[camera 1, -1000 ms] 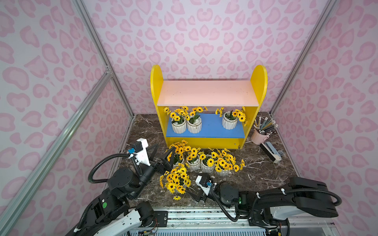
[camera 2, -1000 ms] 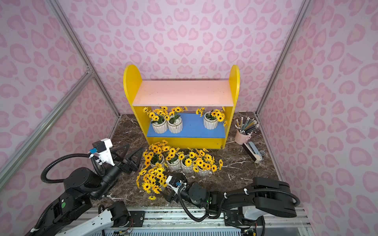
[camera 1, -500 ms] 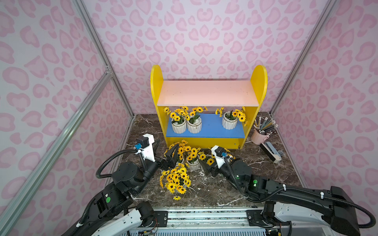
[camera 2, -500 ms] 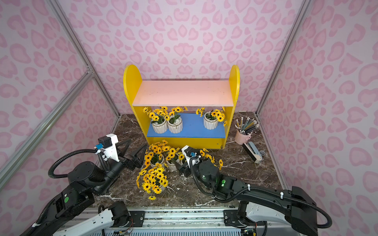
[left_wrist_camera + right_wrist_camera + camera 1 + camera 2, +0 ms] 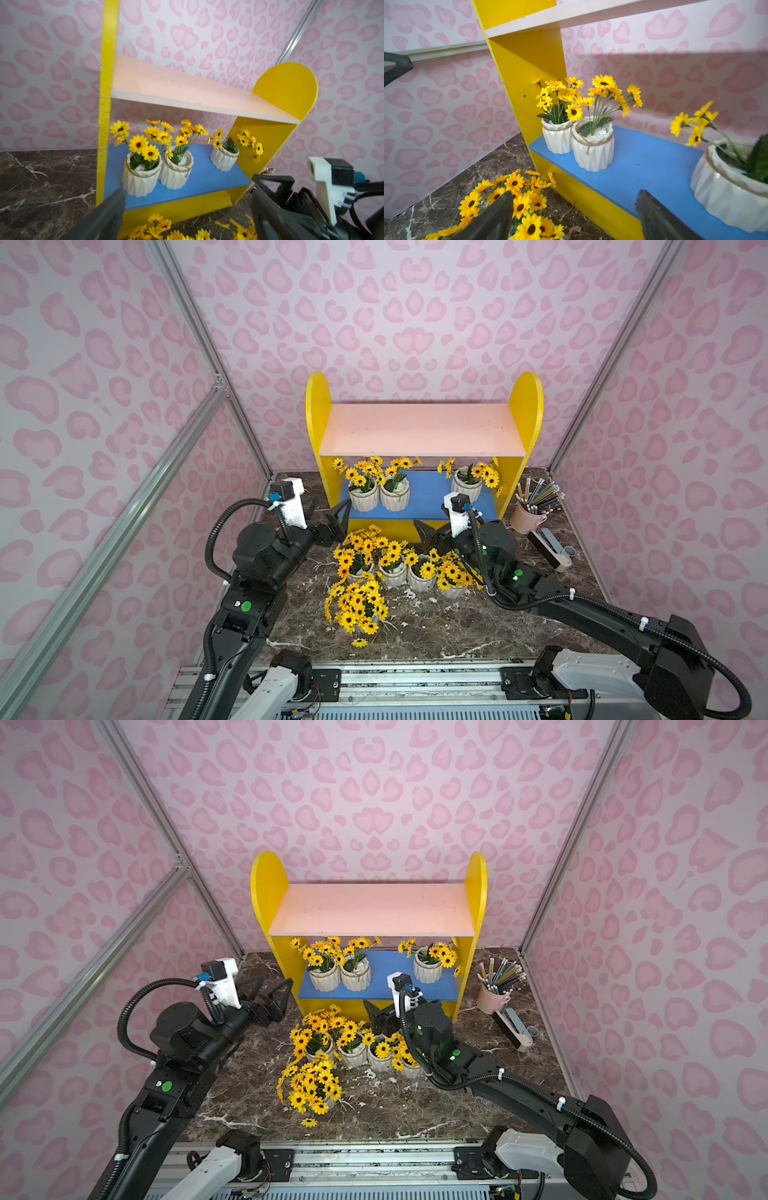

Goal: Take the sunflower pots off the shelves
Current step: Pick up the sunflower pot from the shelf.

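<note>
— What's moved?
— The right gripper (image 5: pixel 422 533) has reached up to mid-frame, in front of the yellow shelf unit's (image 5: pixel 318 414) blue lower board (image 5: pixel 424 489), jaws spread wide and empty. The left gripper (image 5: pixel 332 512) is the same.
— Meaning?
— Three white ribbed sunflower pots (image 5: pixel 395 495) are still standing there, so the next pick looks close.

I'm looking into a small booth closed in by a back wall (image 5: pixel 415 302), a left wall (image 5: pixel 62 406) and a right wall (image 5: pixel 706 406). All three are papered pale pink with darker pink heart-like blotches. Silver metal posts (image 5: pixel 210 352) stand in both back corners, and a slanted metal bar (image 5: pixel 158 483) crosses the left wall. The floor (image 5: pixel 436 622) is dark brown marble with white veins. The light is soft and even.
</note>
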You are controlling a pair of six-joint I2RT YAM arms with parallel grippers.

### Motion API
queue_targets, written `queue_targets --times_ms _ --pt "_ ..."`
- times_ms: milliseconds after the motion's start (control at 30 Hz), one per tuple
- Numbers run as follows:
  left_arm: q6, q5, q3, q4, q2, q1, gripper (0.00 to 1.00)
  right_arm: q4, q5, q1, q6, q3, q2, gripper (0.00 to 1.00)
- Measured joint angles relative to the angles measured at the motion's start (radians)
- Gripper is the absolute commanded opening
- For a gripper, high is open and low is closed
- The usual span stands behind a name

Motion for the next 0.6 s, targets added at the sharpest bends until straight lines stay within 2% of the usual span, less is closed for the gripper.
queue_targets --times_ms 33,100,267,367,600 --pt "-0.031 0.058 -0.016 0.032 0.008 0.050 0.96 -0.002 -0.007 -0.004 -0.011 0.024 0.034 0.99" --pt "-0.070 0.130 -0.040 0.066 0.024 0.097 0.96 -0.008 -0.019 -0.013 -0.028 0.072 0.100 0.99" --pt "-0.181 0.268 -0.131 0.189 0.058 0.218 0.96 0.000 -0.026 -0.042 -0.060 0.178 0.267 0.99" --pt "-0.236 0.278 -0.151 0.203 0.093 0.255 0.96 0.010 -0.025 -0.057 -0.074 0.234 0.358 0.99" --pt "-0.238 0.291 -0.157 0.214 0.101 0.262 0.96 0.051 -0.044 -0.086 -0.095 0.351 0.523 0.99"
